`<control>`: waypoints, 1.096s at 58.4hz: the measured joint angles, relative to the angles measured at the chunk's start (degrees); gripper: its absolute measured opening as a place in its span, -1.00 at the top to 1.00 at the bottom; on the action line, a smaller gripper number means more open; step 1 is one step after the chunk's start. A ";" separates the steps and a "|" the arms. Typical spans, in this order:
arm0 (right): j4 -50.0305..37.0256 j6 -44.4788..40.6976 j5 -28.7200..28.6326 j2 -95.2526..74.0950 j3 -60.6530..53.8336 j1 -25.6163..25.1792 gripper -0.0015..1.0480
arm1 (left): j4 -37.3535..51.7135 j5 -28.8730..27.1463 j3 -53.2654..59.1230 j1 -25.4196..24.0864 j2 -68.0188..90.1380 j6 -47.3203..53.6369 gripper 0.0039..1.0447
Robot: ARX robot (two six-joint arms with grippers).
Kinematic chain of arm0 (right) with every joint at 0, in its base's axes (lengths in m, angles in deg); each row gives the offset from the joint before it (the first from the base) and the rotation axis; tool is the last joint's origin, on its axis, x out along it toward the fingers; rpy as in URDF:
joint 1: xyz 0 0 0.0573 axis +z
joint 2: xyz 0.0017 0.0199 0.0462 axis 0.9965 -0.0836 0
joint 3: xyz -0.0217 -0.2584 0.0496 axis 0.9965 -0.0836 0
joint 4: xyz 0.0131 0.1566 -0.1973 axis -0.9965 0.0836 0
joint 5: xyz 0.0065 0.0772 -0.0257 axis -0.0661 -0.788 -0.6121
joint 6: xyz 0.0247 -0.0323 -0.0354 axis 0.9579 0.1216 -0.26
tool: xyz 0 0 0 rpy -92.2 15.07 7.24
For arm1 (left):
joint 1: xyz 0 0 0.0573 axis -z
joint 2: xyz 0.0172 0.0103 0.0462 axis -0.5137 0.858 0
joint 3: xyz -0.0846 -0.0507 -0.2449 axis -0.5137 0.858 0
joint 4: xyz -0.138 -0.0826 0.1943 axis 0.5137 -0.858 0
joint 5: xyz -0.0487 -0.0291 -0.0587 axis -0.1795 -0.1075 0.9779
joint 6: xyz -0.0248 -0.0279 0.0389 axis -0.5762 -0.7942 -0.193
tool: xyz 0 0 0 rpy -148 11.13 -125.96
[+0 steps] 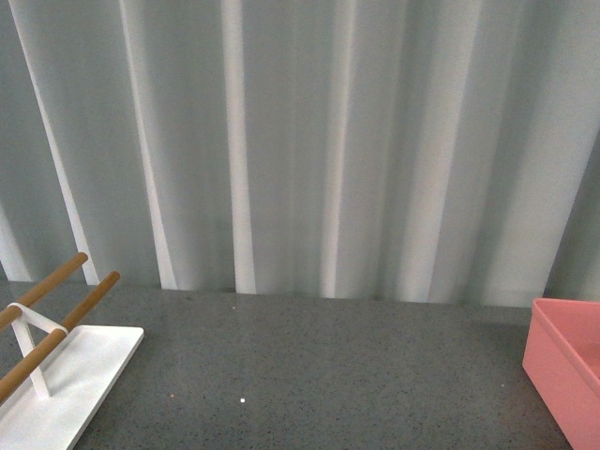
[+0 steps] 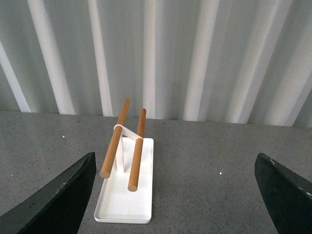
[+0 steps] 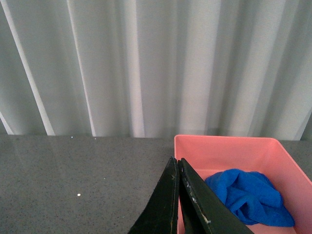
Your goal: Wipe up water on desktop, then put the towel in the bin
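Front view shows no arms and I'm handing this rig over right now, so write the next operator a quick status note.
Left end effector: open, empty, facing the white rack with wooden rods.
Right end effector: shut, empty, at the near wall of the pink bin.
Blue towel: crumpled inside the bin.
Desktop: no puddle visible.
Done: towel binned. Left: apparently nothing but retracting the arms.

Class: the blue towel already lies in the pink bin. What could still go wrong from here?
1. The shut right gripper sits by the salmon-pink plastic bin's rim; swinging away, it might nudge the bin.
2. The bunched royal-blue microfibre towel may stay damp.
3. The open left gripper faces the white rack with wooden rods and could knock it.
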 joint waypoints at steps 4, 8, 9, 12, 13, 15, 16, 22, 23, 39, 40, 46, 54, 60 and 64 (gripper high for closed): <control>1.27 0.04 0.02 1.25 0.00 0.00 0.93 | 0.00 0.00 0.00 0.00 0.00 0.02 -0.88; 2.51 0.09 0.02 2.54 0.00 0.00 0.93 | 0.00 0.00 0.00 0.00 0.00 0.00 -0.88; 2.64 0.09 0.02 2.67 0.00 0.00 0.93 | 0.00 0.00 0.00 0.00 0.00 0.02 -0.88; 3.43 0.09 0.02 3.45 0.00 0.00 0.93 | 0.00 0.00 0.00 0.00 0.00 0.02 -0.88; 3.63 0.09 0.02 3.61 0.00 0.00 0.93 | 0.00 0.00 0.00 0.00 0.00 0.02 -0.88; 7.19 0.11 0.04 6.36 0.02 0.00 0.93 | 0.00 0.00 0.00 0.00 0.00 0.00 -0.88; 9.55 0.11 0.07 8.00 0.02 0.00 0.93 | 0.00 0.00 0.00 0.00 0.00 0.02 -0.88; 13.33 0.11 0.20 13.09 0.00 0.00 0.93 | 0.00 -0.02 0.00 0.00 0.02 0.00 -0.88; 13.35 0.11 0.20 13.16 0.00 0.00 0.93 | 0.00 0.00 0.00 0.00 0.02 0.00 -0.88; 13.66 0.11 0.20 13.25 0.00 0.00 0.93 | 0.00 0.00 0.00 0.00 -0.04 0.02 -0.88; 13.66 0.09 0.20 13.25 0.00 0.00 0.92 | 0.00 0.00 0.00 0.00 -0.04 0.02 -0.88; 13.66 0.11 0.20 13.25 0.00 0.00 0.56 | 0.00 0.00 0.00 0.00 -0.07 0.02 -0.88; 13.66 0.11 0.20 13.25 0.00 0.00 0.06 | 0.00 0.00 0.00 0.00 -0.04 0.00 -0.88; 13.66 0.11 0.20 13.25 0.00 0.00 -0.31 | 0.00 0.00 0.00 0.00 -0.04 0.00 -0.88; 13.66 0.11 0.20 13.25 0.00 0.00 -0.55 | 0.00 0.00 0.00 0.00 -0.04 0.00 -0.88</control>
